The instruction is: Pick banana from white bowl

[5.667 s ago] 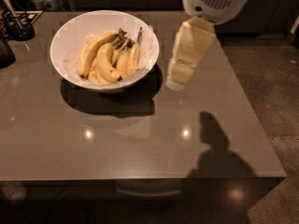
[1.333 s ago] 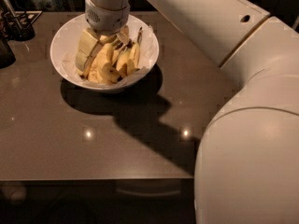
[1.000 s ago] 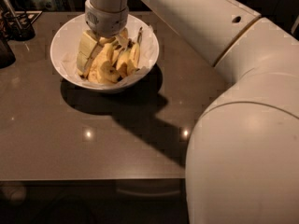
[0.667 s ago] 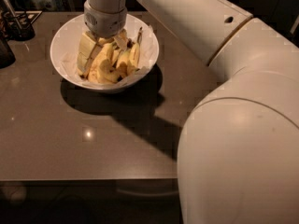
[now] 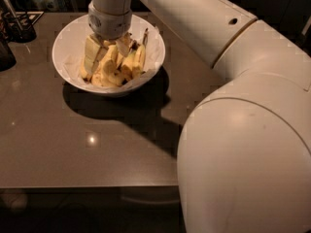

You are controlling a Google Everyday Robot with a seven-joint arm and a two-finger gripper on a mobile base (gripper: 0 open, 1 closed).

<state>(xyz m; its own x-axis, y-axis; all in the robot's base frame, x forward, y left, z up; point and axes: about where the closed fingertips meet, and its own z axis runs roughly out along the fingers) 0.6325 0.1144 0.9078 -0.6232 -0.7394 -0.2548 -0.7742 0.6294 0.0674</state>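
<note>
The white bowl (image 5: 68,38) stands at the back left of the dark table (image 5: 73,144). It holds a bunch of yellow bananas (image 5: 116,69) with brown spots and dark stems. My gripper (image 5: 108,50) reaches straight down into the bowl from above and sits among the bananas, touching the top of the bunch. Its wrist (image 5: 109,21) covers the back of the bowl. The arm (image 5: 233,81) runs from there to the lower right and fills that side of the view.
A dark holder with utensils (image 5: 19,25) stands at the table's back left corner. A dark object (image 5: 6,52) sits at the left edge. The table's front edge (image 5: 87,186) runs across the lower part of the view.
The gripper has stayed down in the bowl on the bananas. The arm's elbow has swung nearer the camera and fills more of the right side. Much earlier the gripper hung beside the bowl.
</note>
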